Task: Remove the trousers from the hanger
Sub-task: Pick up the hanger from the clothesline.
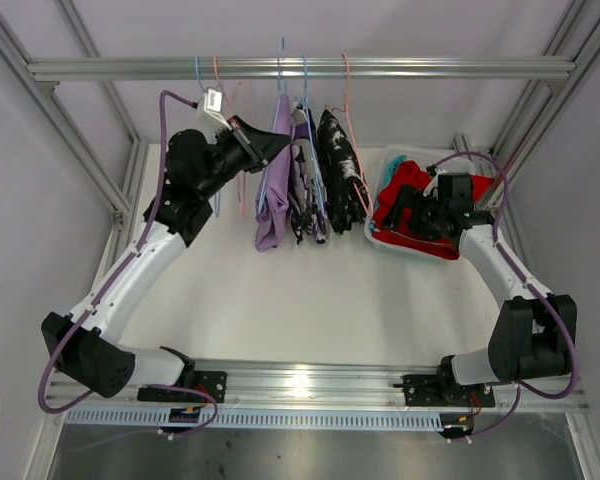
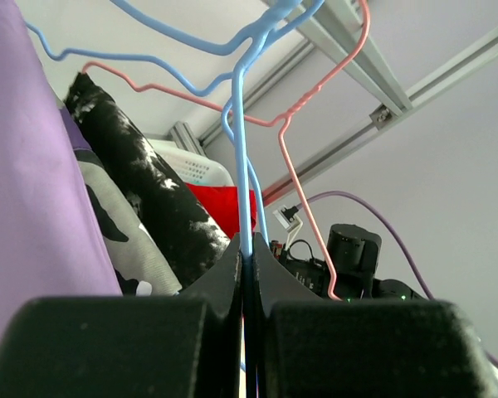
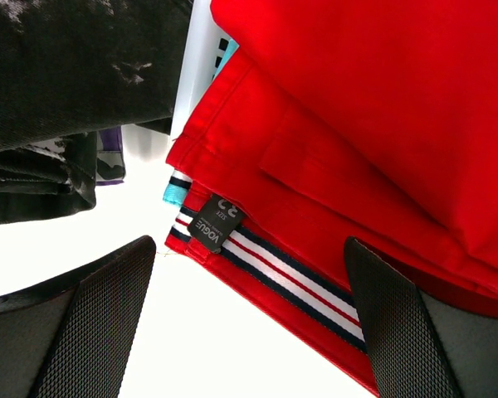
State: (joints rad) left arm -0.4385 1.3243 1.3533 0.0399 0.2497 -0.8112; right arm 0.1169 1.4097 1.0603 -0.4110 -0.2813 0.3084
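Three trousers hang from the rail (image 1: 300, 67): lilac (image 1: 273, 195), purple-white-black print (image 1: 306, 190), and black with white blotches (image 1: 340, 165). Red trousers (image 1: 415, 205) and teal ones (image 1: 395, 165) lie in a white basket (image 1: 378, 236) at the right. My left gripper (image 1: 277, 148) is raised beside the lilac trousers (image 2: 33, 182) and is shut (image 2: 249, 253) on a blue hanger wire (image 2: 242, 166). My right gripper (image 1: 400, 212) is open (image 3: 249, 249) just above the red trousers' striped waistband (image 3: 274, 265), holding nothing. The teal trousers (image 3: 176, 195) peek from under the red ones.
Two empty hangers, blue (image 1: 199, 75) and pink (image 1: 218, 78), hang at the rail's left. A pink hanger (image 2: 295, 157) holds the black blotched trousers (image 2: 141, 174). Metal frame posts stand at both sides. The white table (image 1: 300, 300) lies below.
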